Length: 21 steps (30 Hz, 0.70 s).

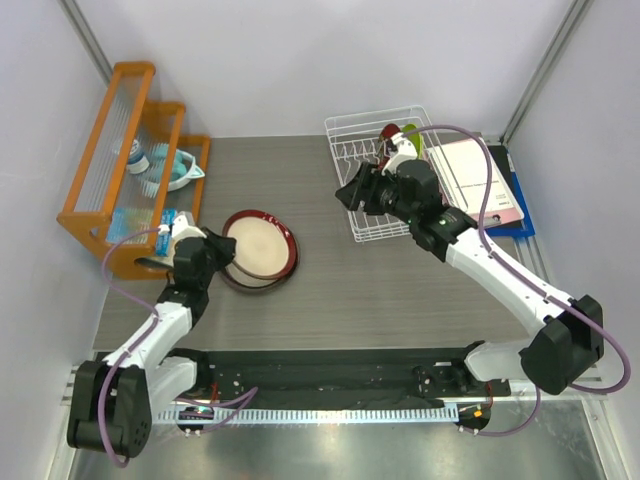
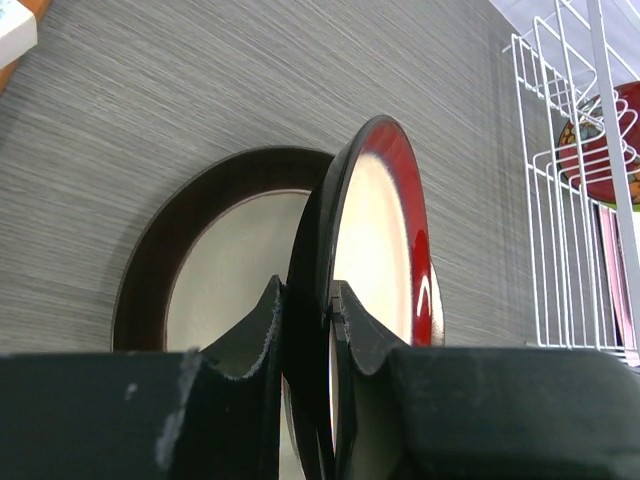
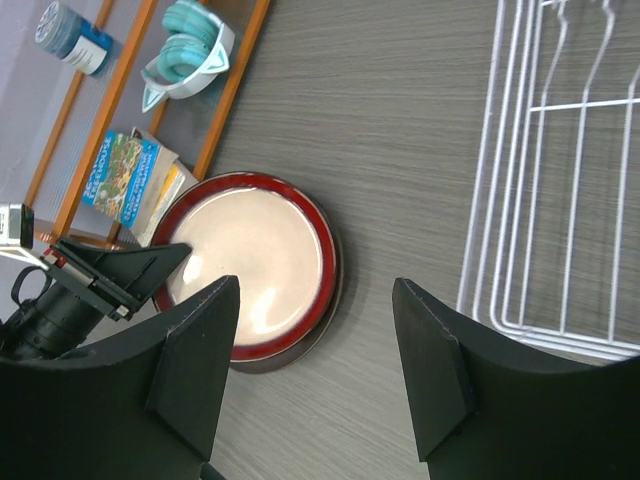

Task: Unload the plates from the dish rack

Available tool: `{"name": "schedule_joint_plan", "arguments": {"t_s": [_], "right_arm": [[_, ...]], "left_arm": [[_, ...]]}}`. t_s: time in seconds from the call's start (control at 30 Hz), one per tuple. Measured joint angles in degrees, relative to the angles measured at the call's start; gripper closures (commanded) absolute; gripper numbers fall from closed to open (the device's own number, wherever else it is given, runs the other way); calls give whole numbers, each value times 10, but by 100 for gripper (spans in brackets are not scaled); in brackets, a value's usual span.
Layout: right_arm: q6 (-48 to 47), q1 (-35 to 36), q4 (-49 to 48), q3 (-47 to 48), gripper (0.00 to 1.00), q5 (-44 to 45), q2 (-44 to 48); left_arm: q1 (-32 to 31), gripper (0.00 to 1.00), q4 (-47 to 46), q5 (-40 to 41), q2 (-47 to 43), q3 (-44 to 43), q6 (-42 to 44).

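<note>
Nearest to the lens, the left claw (image 2: 306,292) is closed tightly on the edge of the red-rimmed plate (image 2: 378,230), with one finger on each face. This plate is over the brown-rimmed plate (image 2: 225,265), which lies flat on the table (image 1: 300,180), well apart from the rack (image 1: 345,140). From above the two plates look almost stacked, but I cannot tell if they touch all around.

The step in hand seems to be putting the red-rimmed plate down on the other one. To do it well, I think the claw should lower the held edge slowly until the plate sits flat and centred. Then it should open only a little and pull back sideways, so the lower finger does not push the stack.

The right claw (image 3: 315,290) hangs just beside the rack, its fingers wide apart with nothing between them. The small dark red plate (image 1: 391,133) and the green plate (image 1: 411,132) stand in the rack's far right corner.
</note>
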<state>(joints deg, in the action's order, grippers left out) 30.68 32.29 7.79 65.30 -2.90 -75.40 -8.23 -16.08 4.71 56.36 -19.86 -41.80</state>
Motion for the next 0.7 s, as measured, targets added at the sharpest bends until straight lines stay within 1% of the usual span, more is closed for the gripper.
{"name": "schedule_joint_plan", "arguments": {"t_s": [0.17,0.27,0.3,0.33,0.53,0.57,0.63,0.7], "right_arm": [[-7,-31,1,0,32,-10,-3],[-9,-49,4,0,32,-18,-7],[-9,-55,5,0,32,-21,-9],[-9,-60,7,0,32,-23,-9],[-17,-82,15,10,32,-32,-20],[-19,-85,15,14,32,-33,-25],[-25,-90,17,23,32,-32,-35],[-33,-93,24,37,32,-27,-47]], "left_arm": [[0,78,-16,0,22,0,-5],[0,69,-17,3,30,0,-3],[0,62,-15,7,34,0,0],[0,60,-11,9,38,0,2],[0,60,28,19,56,3,16],[0,58,31,22,56,3,18],[0,58,35,24,57,3,19],[1,55,37,26,58,4,20]]}}
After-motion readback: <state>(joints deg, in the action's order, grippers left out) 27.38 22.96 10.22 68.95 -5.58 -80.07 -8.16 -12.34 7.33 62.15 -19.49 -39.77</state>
